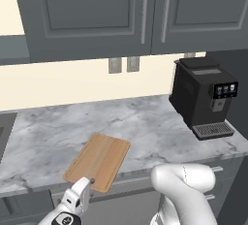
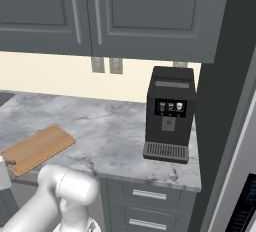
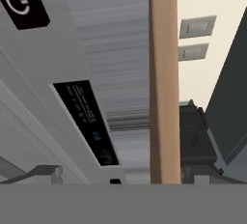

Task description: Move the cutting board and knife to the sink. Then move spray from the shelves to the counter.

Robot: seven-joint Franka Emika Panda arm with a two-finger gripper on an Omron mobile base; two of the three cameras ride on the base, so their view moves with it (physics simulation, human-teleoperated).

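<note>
Cutting board lies flat on the marble worktop, at the front edge, with one short end overhanging that edge slightly. It is angled, its long axis running from the front edge back toward the wall. Its upper face is bare.

Landmark for all positions below: the cutting board.

- Tool: positioned just in front of and below the overhanging end of the board, at the level of the worktop edge. Its jaws stand at full spread and hold nothing. In the left base view one fingertip sits right at the middle of the board's near short end; contact cannot be confirmed.
- In the hand view the board appears edge-on as a brown band running up the frame.
- Coffee machine: black, standing on the worktop well apart from the board, on its right, toward the back wall.
- Two wall outlets: on the cream wall behind the board, above the worktop.
- Upper cabinets: dark grey, with vertical bar handles, hanging above the board.
- Sink: a dark recess at the worktop's left end, well apart from the board.
- Drawers: dark grey fronts below the worktop, right of the board.
</note>
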